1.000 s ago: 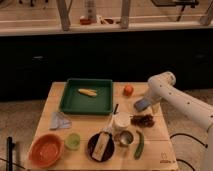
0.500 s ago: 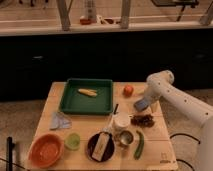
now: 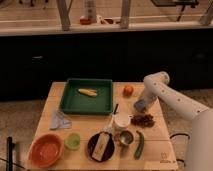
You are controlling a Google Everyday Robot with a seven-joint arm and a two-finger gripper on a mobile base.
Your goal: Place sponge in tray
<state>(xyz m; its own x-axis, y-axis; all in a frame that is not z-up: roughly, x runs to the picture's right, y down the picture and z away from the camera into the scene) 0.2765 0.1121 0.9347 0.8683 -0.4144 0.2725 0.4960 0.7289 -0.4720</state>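
Where the claw [image 3: 143, 103] stands: right side of table [image 3: 54, 97], down at the bluish sponge [image 3: 138, 106]; grip cannot be told.
Sponge: outside green tray [image 3: 95, 104], to its right; carry left pending.

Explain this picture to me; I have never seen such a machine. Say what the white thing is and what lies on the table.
The white thing is a robot arm reaching in from the right. Its pincer hangs over the right side of the table, at a bluish block, probably the sponge; whether it is held, I cannot tell. One camera looks down on it all. On it: a green tray with a yellow item inside, an orange fruit, an orange bowl, a white cup.
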